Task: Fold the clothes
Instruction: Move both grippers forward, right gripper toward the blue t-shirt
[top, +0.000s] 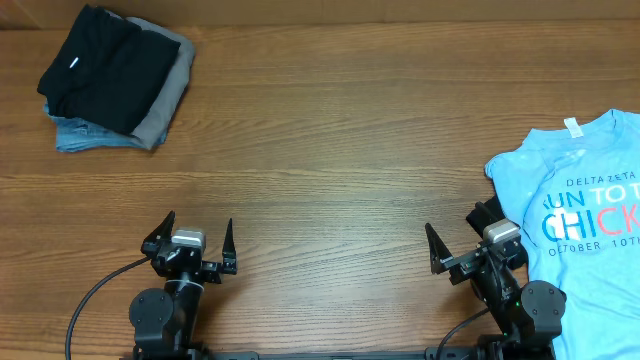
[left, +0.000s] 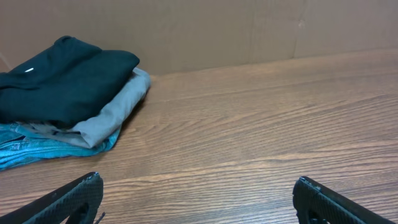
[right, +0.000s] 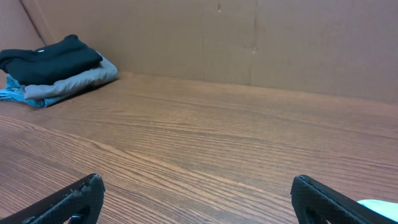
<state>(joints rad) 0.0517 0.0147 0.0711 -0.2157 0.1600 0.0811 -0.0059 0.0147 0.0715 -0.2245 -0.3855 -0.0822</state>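
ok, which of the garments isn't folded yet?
The light blue T-shirt with lettering, spread flat at the table's right edge. The black garment, grey garment and blue garment sit folded in one stack at the far left, black on top.

This looks like a robotics lab test bench rather than a home. 2 small black robot arms, the left arm and the right arm, sit at the near edge of a wood-grain table, and a black cable trails from the left one. Plain brown cardboard sheets stand as a makeshift wall along the table's far side. The only household things are a stack of folded garments in the far left corner, a light blue T-shirt spread at the right edge and a black cloth partly under it.
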